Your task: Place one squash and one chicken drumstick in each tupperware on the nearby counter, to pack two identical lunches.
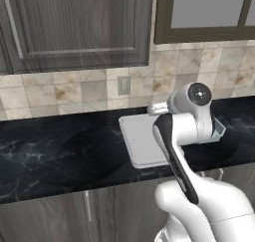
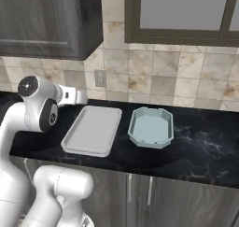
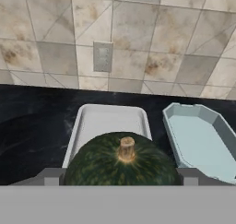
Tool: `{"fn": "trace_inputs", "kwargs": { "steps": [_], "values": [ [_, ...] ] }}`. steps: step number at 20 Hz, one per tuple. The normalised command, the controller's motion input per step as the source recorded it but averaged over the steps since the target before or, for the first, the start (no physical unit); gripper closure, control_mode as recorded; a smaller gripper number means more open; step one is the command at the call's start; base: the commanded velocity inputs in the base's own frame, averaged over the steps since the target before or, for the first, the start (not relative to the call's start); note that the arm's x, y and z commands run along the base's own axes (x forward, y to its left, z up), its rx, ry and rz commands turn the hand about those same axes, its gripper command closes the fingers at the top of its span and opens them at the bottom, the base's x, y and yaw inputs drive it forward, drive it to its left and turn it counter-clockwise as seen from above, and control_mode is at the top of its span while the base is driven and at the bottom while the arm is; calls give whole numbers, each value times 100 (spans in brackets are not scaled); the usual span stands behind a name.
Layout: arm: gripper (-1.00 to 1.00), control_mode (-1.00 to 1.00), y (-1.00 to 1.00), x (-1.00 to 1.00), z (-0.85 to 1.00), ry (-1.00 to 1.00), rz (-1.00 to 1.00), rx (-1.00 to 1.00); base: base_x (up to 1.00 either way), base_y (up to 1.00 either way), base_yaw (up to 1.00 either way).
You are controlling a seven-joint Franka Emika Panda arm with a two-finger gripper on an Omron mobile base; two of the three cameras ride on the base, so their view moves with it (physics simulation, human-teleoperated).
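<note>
— What have you got in your pincer?

— My gripper (image 3: 120,184) is pinching the dark green squash (image 3: 120,161), stem up, one finger (image 3: 51,178) on each side of it. I'm holding it above the near end of the white tupperware (image 2: 92,129).

— And where are the containers?

— Both sit on the black counter (image 2: 200,142), side by side but apart. The white rectangular one is on the left, the pale-blue octagonal tupperware (image 2: 151,127) just to its right. Their floors show bare.

— What is the surface like?

— Black stone with faint grey marbling, running the whole width, with dark grey cabinet doors (image 2: 140,198) below its near edge.

— And the room behind?

— A beige tiled wall (image 3: 152,38) with brownish blotches rises at the far side of the counter, with a grey outlet plate (image 3: 103,56) set in it, above the white container. Higher up hangs a dark wood upper cabinet (image 1: 74,27) on the left and a dark-framed window on the right.
</note>
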Motion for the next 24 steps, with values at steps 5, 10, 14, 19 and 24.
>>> {"fn": "trace_inputs", "kwargs": {
  "steps": [5,10,14,19,24],
  "values": [
    [100,-100,0,18,-56,23,0,0,0,0,0],
    [100,-100,0,10,-45,15,0,0,0,0,0],
    [100,-100,-7,4,-23,2,0,0,0,0,0],
    [100,-100,-14,28,-29,0,0,0,0,0,0],
    [100,-100,-7,54,-45,0,0,0,0,0,0]
  ]
}}
